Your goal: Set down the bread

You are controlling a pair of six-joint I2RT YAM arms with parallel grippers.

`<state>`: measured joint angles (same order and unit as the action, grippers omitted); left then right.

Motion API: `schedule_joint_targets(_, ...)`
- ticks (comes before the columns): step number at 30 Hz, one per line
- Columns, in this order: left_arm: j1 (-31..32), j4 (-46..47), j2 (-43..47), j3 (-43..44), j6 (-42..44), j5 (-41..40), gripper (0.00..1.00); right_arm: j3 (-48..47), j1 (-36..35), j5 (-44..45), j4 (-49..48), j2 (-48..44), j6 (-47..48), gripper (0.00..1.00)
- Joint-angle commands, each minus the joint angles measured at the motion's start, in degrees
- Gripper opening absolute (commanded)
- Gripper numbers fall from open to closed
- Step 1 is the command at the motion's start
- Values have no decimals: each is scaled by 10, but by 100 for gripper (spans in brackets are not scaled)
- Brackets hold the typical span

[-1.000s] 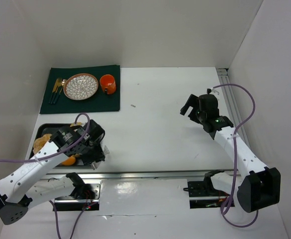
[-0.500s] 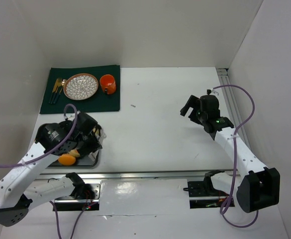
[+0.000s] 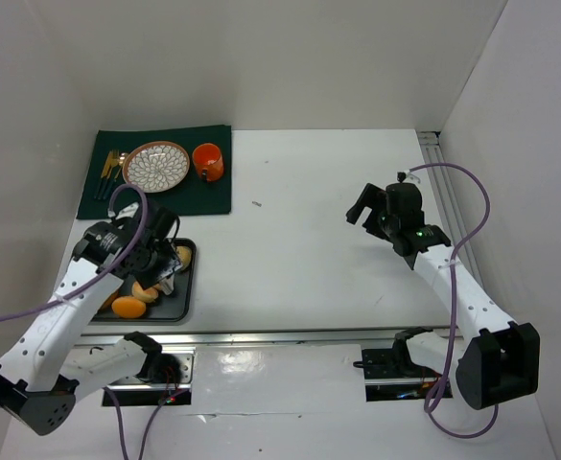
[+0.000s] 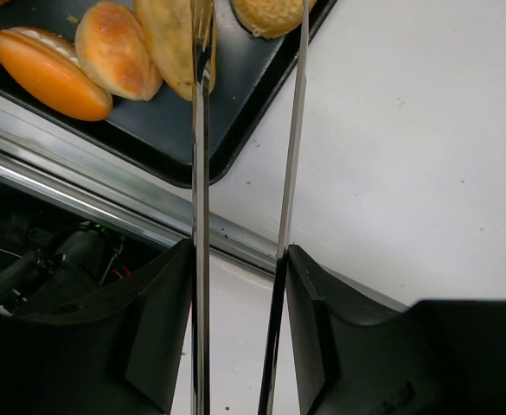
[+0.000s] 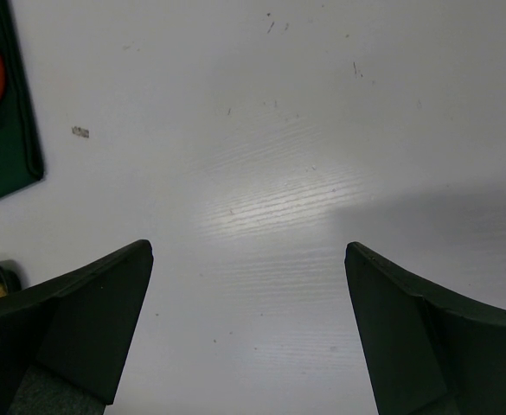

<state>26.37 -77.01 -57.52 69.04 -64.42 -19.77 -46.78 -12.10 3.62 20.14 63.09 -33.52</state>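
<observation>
While the right gripper (image 5: 248, 249) hangs wide open and empty above the bare white table (image 5: 278, 173), just as it did a second ago, the left arm has swung away from the near edge and now reaches over the black tray (image 4: 261, 95) from its far side. The left gripper (image 4: 240, 255) is closed on a pair of metal tongs (image 4: 201, 173), one finger pressing on each blade. The blades stand a little more apart than a moment ago, so the squeeze was loosened.

All the bread rolls (image 4: 114, 52) lie on the tray. One blade crosses above a long pale roll (image 4: 170, 43), the other passes just beside a round one (image 4: 270, 13). The tips of the tongs go out of the wrist view, so I cannot tell if they touch any roll, but nothing sits between the visible parts of the blades.

I judge that the arm is lining up to pick a roll. The patterned plate (image 3: 155, 166) on the green mat (image 3: 213, 196) has no bread yet.
</observation>
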Motion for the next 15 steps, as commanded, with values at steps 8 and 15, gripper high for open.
schedule_joint_targets(8, -68, 83, -1, -66, 116, 93, 58, -9, 4, -4, -20, 0, 7, 99)
schedule_joint_targets(15, -105, 114, -6, -98, 129, 106, 62, -9, 4, -9, -20, 5, 7, 99)
